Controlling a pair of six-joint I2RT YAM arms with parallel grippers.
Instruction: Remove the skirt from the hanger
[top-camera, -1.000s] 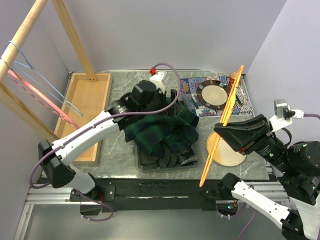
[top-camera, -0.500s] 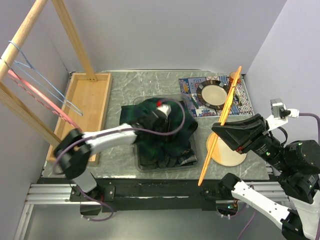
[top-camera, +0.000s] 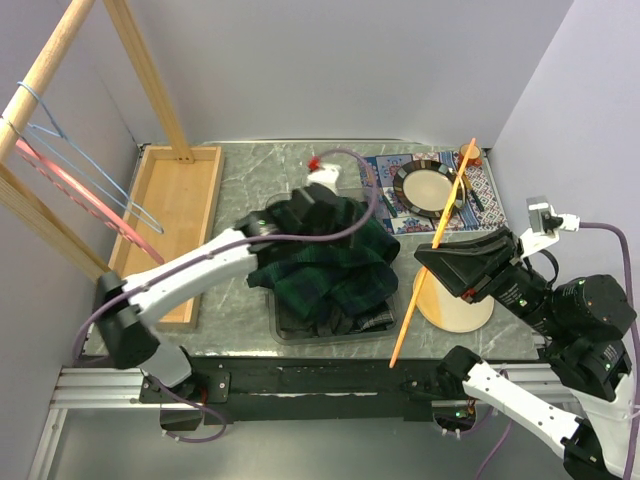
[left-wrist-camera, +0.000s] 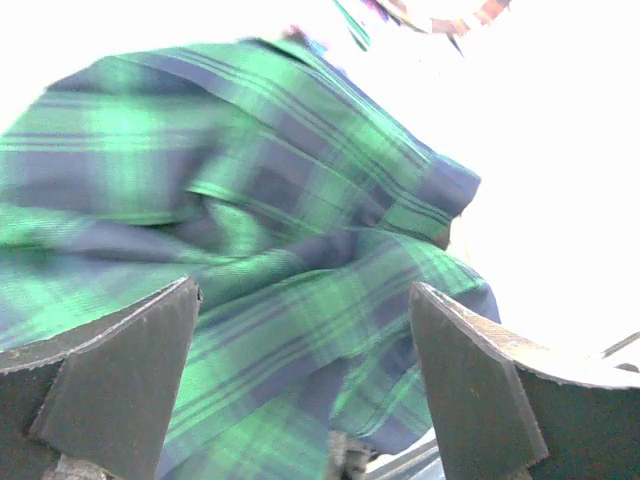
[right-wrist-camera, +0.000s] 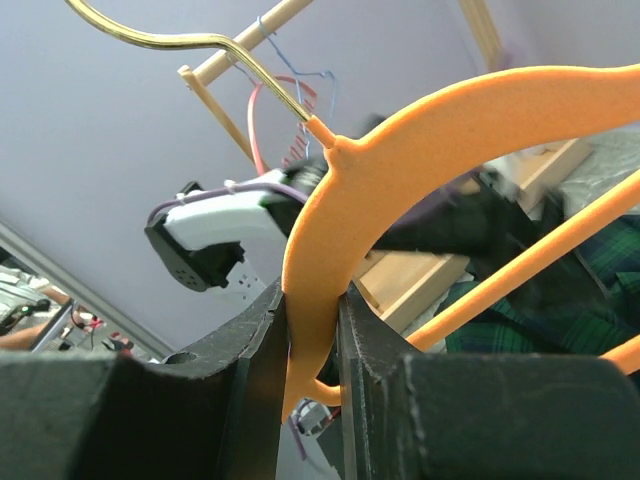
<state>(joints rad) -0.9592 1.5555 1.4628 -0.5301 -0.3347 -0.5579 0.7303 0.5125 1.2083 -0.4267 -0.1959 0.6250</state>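
Soft plaid skirt (top-camera: 325, 262) lies heaped in the bin (top-camera: 283, 326), limp; pinch a fold. Your left claw (left-wrist-camera: 305, 390) is spread above it; right claw (right-wrist-camera: 312, 330) clamps the orange hanger (top-camera: 432, 255).

This is a lab test cell rather than a home: a grey marbled table (top-camera: 250, 160) is boxed in by plain pale walls (top-camera: 330, 60), with the arms bolted to a bare aluminium rail (top-camera: 100, 385) at 6 o'clock. Household props look staged, with a wooden clothes rack (top-camera: 60, 50) at 10 o'clock, a wooden tray (top-camera: 165, 210) at 9 o'clock and a plate (top-camera: 425, 187) at 2 o'clock.
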